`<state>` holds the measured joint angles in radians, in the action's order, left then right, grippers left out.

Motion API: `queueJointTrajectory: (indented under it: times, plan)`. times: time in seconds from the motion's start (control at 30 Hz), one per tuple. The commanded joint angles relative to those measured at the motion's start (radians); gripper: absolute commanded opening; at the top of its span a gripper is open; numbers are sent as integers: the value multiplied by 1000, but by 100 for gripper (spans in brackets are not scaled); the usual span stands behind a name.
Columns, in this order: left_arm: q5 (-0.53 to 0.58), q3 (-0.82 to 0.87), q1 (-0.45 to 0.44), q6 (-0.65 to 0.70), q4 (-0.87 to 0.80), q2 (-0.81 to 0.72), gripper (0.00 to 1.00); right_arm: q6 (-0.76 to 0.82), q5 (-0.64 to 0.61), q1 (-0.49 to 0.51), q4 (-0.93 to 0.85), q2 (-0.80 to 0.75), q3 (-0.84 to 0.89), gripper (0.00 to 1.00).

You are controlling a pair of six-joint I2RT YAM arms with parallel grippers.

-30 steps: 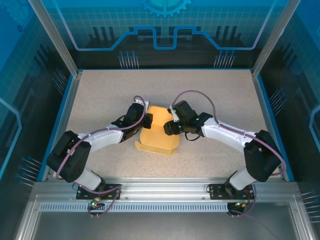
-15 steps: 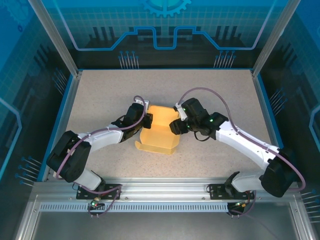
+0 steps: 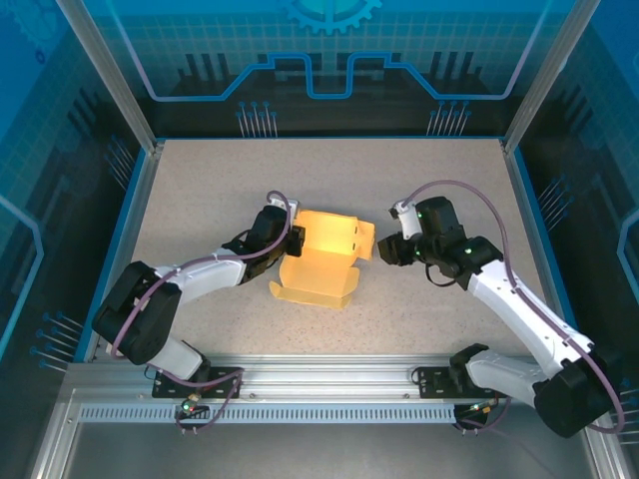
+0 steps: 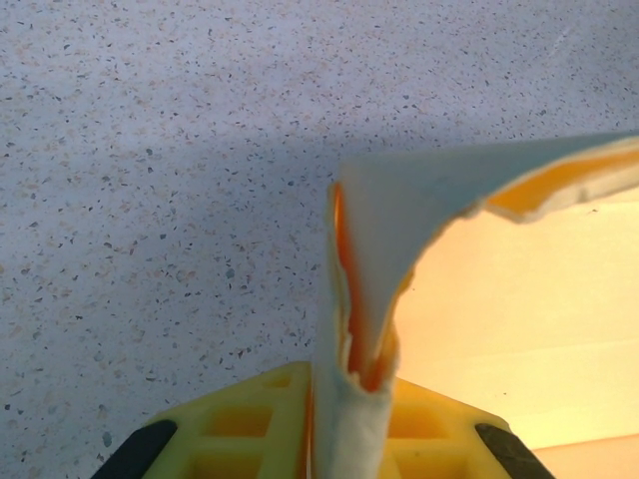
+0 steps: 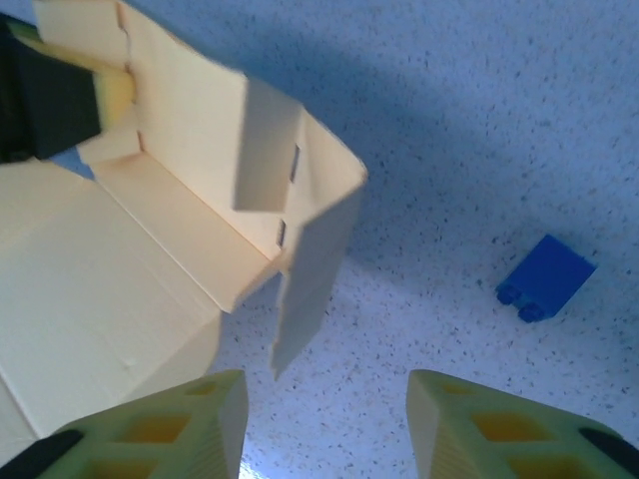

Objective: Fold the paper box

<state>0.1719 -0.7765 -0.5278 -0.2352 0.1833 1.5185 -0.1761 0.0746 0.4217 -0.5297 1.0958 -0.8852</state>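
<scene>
Partly folded only: paper box (image 3: 321, 257) in middle of table (image 3: 200, 180), far-right walls raised, near panel flat. Pinched at left flap by left gripper (image 4: 349, 394). Spread, empty, just right: right gripper (image 5: 324, 419). Remaining: near walls, closing up.

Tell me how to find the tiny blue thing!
Look at the speckled table, then the pale yellow paper box on it. In the right wrist view, right of the box's raised flap, lies the blue block: tiny and bright blue, not big and yellow.
</scene>
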Motion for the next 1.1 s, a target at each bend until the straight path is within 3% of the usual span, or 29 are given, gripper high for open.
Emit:
queueJointTrajectory:
  times: [0.0, 0.4, 0.8, 1.07]
  plan:
    - [7, -17, -8, -6, -10, -39, 15, 8, 116, -44, 73, 28, 66, 42]
    - [5, -21, -8, -4, -13, -39, 15, -46, 313, -50, 330, 173, 118, 42]
    - [0, -18, -9, -7, -9, -39, 15, -41, 315, -28, 373, 253, 68, 47]
    - [-4, -18, -11, -7, -7, -36, 15, -32, 332, -20, 397, 278, 44, 45]
